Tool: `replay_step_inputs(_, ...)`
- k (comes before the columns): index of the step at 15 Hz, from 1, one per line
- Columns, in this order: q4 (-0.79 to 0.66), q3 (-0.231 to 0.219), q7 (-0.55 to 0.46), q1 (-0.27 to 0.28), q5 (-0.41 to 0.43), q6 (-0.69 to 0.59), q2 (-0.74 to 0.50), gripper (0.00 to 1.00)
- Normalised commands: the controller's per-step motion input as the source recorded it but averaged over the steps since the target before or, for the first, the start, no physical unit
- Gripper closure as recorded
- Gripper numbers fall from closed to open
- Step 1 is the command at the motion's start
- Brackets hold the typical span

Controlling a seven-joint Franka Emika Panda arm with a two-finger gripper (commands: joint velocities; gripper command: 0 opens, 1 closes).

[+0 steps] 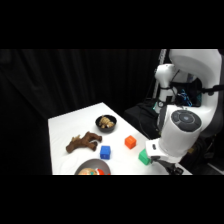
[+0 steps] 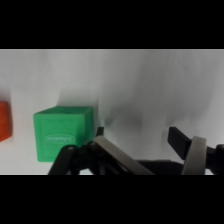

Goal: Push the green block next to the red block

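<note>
Side view: the arm bends low over the desk's [image 1: 65, 125] near corner, and the green block [image 1: 144, 158] sits right against its wrist, half hidden. The red block [image 1: 130, 142] lies a short way off, toward the bowl [image 1: 106, 122], with a blue block [image 1: 105, 152], a brown toy [image 1: 83, 142] and a plate [image 1: 92, 166] further left.

From the wrist camera, the green block [image 2: 64, 132] stands square on the desk just beside one of the fingers [image 2: 116, 154]; the other finger [image 2: 192, 152] is well apart, so the gripper [image 2: 150, 150] is spread wide and holds nothing. A sliver of the red block [image 2: 4, 120] shows at the frame's left edge, past the green one.

The cube looks light, stiff and smooth, so I'd expect it to slide easily on this desk, and to spin if nudged off-centre. No grasp seems needed: pressing low, against the middle of the face turned away from the red block, should keep it running straight.
</note>
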Motion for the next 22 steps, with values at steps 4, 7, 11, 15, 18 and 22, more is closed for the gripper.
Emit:
replay_step_inputs(4, -0.08, -0.113, -0.11, -0.002, 0.028, 0.1, -0.06, 0.0)
replay_step_inputs(7, -0.2, -0.106, -0.2, -0.111, 0.023, 0.07, -0.2, 0.0)
replay_step_inputs(11, -0.25, -0.079, -0.27, -0.202, 0.031, 0.03, -0.29, 0.0)
replay_step_inputs(15, -0.21, -0.05, -0.25, -0.178, 0.005, -0.04, -0.32, 0.0)
replay_step_inputs(18, -0.14, 0.09, -0.34, -0.173, 0.089, -0.21, -0.33, 0.0)
replay_step_inputs(22, -0.07, 0.234, -0.46, -0.153, 0.195, -0.47, -0.41, 0.0)
